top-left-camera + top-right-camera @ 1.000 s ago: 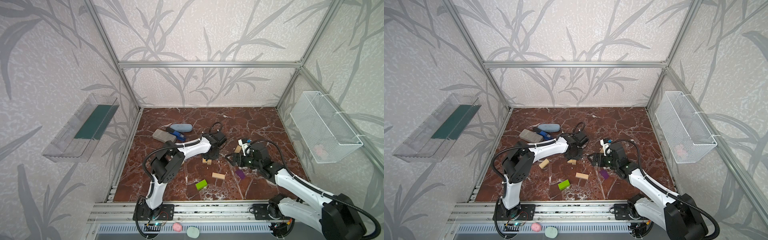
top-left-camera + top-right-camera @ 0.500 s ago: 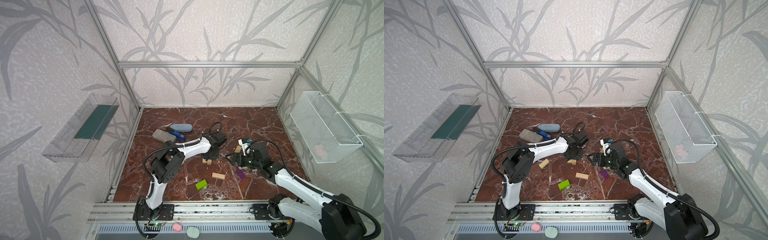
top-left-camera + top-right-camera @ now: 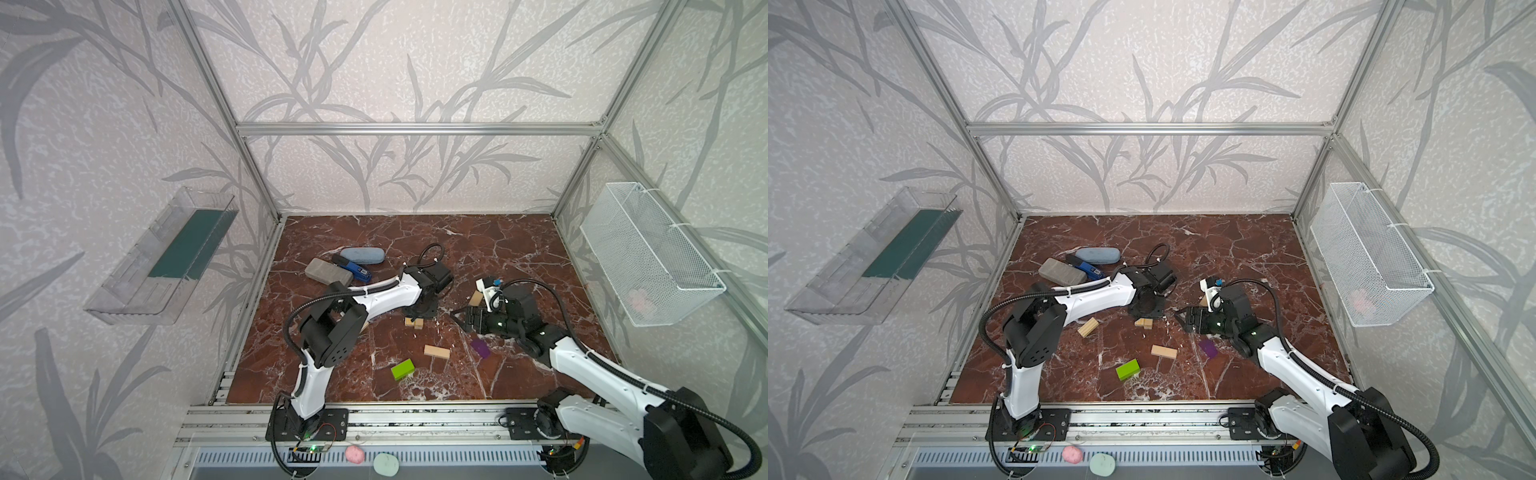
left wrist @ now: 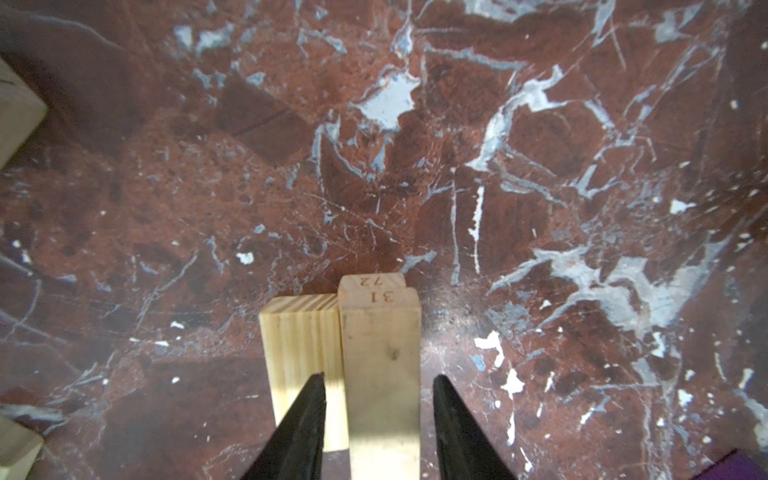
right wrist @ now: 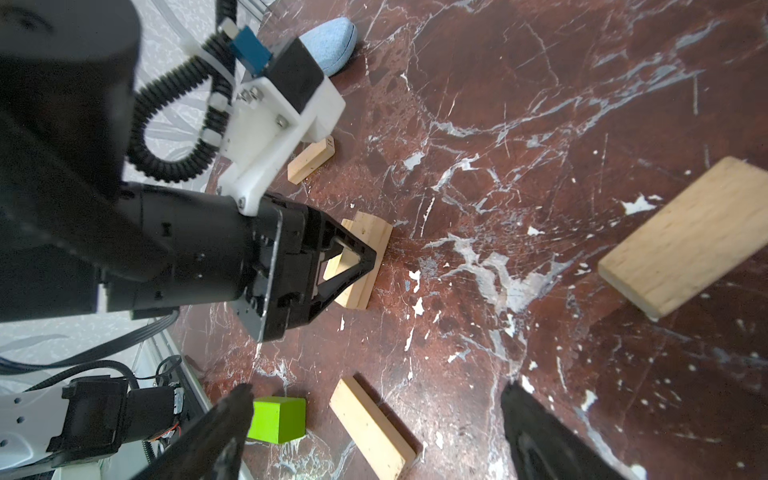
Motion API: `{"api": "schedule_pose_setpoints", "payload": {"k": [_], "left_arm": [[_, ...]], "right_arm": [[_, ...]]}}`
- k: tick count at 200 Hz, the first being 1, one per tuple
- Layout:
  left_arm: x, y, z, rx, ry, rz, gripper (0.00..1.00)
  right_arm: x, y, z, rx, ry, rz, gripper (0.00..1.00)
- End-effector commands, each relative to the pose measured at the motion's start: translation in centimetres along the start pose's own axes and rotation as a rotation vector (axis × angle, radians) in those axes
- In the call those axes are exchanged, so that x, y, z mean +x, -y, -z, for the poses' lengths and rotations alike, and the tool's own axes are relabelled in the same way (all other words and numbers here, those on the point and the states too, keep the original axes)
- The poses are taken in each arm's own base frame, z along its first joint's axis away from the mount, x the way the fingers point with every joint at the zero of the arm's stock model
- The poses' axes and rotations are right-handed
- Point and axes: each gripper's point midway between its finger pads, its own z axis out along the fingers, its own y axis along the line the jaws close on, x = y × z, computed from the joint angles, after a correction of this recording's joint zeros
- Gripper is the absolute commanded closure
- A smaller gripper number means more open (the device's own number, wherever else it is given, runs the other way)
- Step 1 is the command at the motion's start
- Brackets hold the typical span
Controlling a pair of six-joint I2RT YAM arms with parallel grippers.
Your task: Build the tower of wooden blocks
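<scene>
worktop [image 3: 498, 249]: red marble | pale blocks [image 3: 436, 351]: several, scattered mid-worktop | green block [image 3: 402, 369], purple block [image 3: 480, 348]: near front | grey case [image 3: 328, 272], blue case [image 3: 362, 255], blue tool [image 3: 353, 268]: clustered back left

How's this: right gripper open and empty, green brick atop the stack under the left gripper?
No. Both top views show the green brick lying on the table, apart from the stack under the left gripper. The right gripper is open and empty.
</scene>
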Motion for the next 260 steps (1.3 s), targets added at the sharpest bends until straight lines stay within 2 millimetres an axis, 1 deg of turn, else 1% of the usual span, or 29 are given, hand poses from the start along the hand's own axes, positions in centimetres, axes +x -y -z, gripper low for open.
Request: {"api": "schedule_pose_setpoints", "payload": {"k": [1, 18, 40, 57, 72, 86, 121, 138, 149, 166, 179, 202, 219, 228, 247, 260], "left_arm": [[-2.1, -0.6, 4.6, 0.017, 0.097, 0.032, 0.56], [-2.3, -1.6, 6.3, 0.006, 0.136, 0.041, 0.55], [-2.2, -3.7, 8.4, -0.022, 0.192, 0.048, 0.53], [-1.9, -5.6, 9.5, -0.053, 0.227, 0.040, 0.51], [-1.3, -7.8, 9.9, -0.083, 0.236, 0.050, 0.50], [-0.4, -9.8, 9.8, -0.092, 0.229, 0.077, 0.50], [2.1, -14.7, 8.3, -0.104, 0.214, 0.180, 0.45], [3.2, -17.4, 7.6, -0.126, 0.199, 0.238, 0.43], [3.8, -18.5, 6.9, -0.105, 0.172, 0.278, 0.41], [4.4, -19.5, 5.8, -0.076, 0.146, 0.329, 0.39], [4.4, -19.2, 4.9, -0.031, 0.136, 0.334, 0.37], [3.3, -18.2, 3.6, 0.032, 0.148, 0.324, 0.34], [2.2, -18.7, 2.7, 0.024, 0.150, 0.335, 0.33], [1.7, -18.6, 2.2, 0.031, 0.143, 0.331, 0.33], [1.5, -18.7, 1.6, 0.021, 0.083, 0.327, 0.33], [1.7, -19.0, 0.9, -0.005, 0.065, 0.322, 0.33]], "right_arm": [[-1.2, -1.5, 0.5, -0.034, -0.003, 0.049, 0.08], [-1.3, -1.8, 0.5, -0.039, -0.017, 0.058, 0.08], [-1.4, -2.1, 0.3, -0.049, -0.032, 0.068, 0.08], [-1.2, -2.1, -0.3, -0.051, -0.054, 0.071, 0.08], [-0.7, -2.5, -1.0, -0.061, -0.082, 0.084, 0.08], [0.0, -2.9, -1.7, -0.067, -0.117, 0.114, 0.08], [1.5, -4.3, -3.7, -0.082, -0.157, 0.196, 0.08], [1.4, -4.8, -4.7, -0.092, -0.148, 0.230, 0.08], [1.3, -5.3, -5.3, -0.116, -0.139, 0.252, 0.08], [1.3, -5.6, -6.1, -0.124, -0.135, 0.294, 0.08], [1.7, -5.8, -6.5, -0.128, -0.137, 0.323, 0.08], [2.1, -6.0, -7.0, -0.146, -0.119, 0.357, 0.08], [2.0, -6.4, -7.2, -0.176, -0.102, 0.363, 0.08], [2.0, -6.6, -7.2, -0.189, -0.088, 0.366, 0.08], [2.0, -6.4, -7.1, -0.186, -0.070, 0.379, 0.08], [2.2, -6.2, -7.0, -0.179, -0.058, 0.389, 0.08]]}}
